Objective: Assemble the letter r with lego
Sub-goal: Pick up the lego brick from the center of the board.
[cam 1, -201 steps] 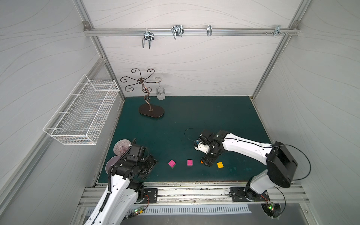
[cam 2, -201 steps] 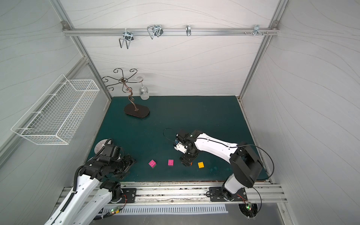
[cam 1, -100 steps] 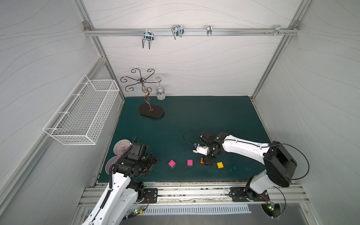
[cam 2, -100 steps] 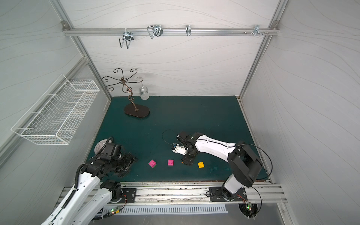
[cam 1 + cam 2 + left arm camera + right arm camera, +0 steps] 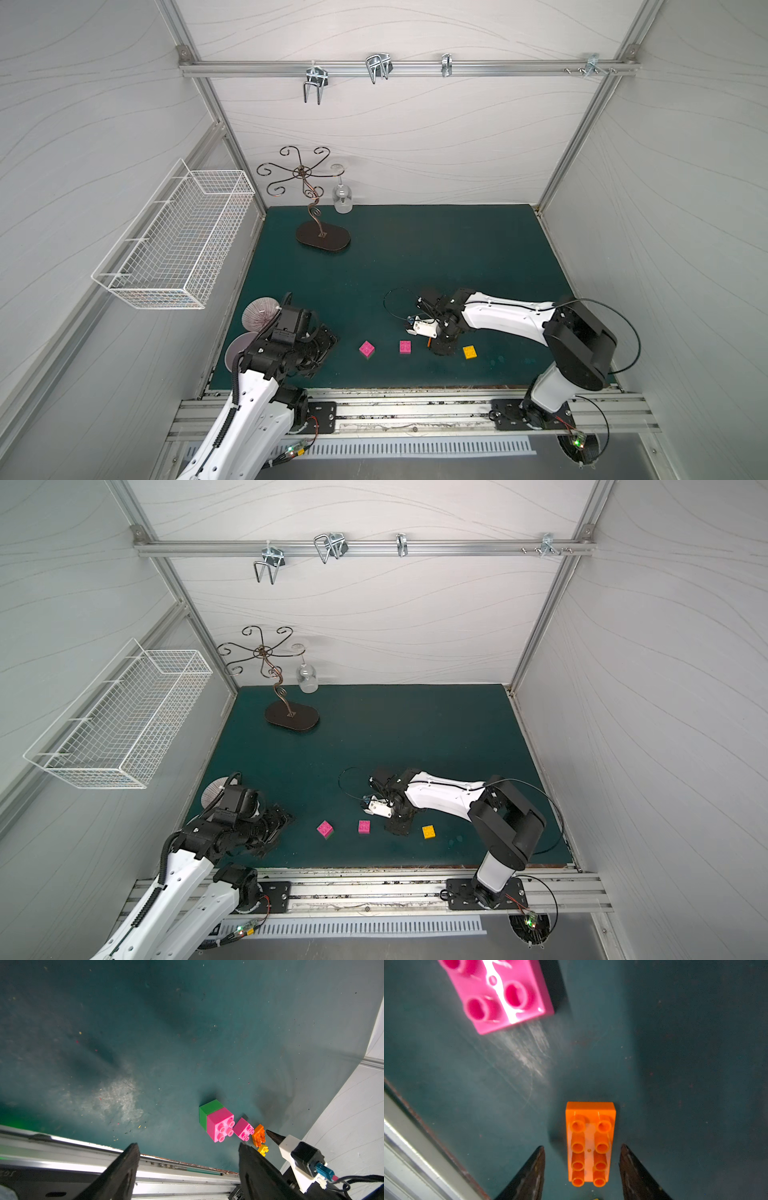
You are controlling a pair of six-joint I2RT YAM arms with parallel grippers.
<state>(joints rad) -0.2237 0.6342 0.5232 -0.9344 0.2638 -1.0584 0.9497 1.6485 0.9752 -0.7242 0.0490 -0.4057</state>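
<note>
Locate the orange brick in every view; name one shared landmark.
In a top view: orange brick, a sliver beside the right end effector.
In a top view: hidden by that end effector.
Left wrist: brick next to the lone magenta brick.
Right wrist: brick between the open jaws.
Landmark: that magenta brick.

Left arm (image 5: 253,399) comes up from its base, elbow bent, wrist angled forward. The left gripper (image 5: 188,1145) hangs low with its jaws spread wide and nothing between them. Right arm (image 5: 505,318) stretches out low toward the middle, wrist tipped down. The right gripper (image 5: 582,1147) points downward, fingers (image 5: 529,1174) parted, not clamped.
</note>
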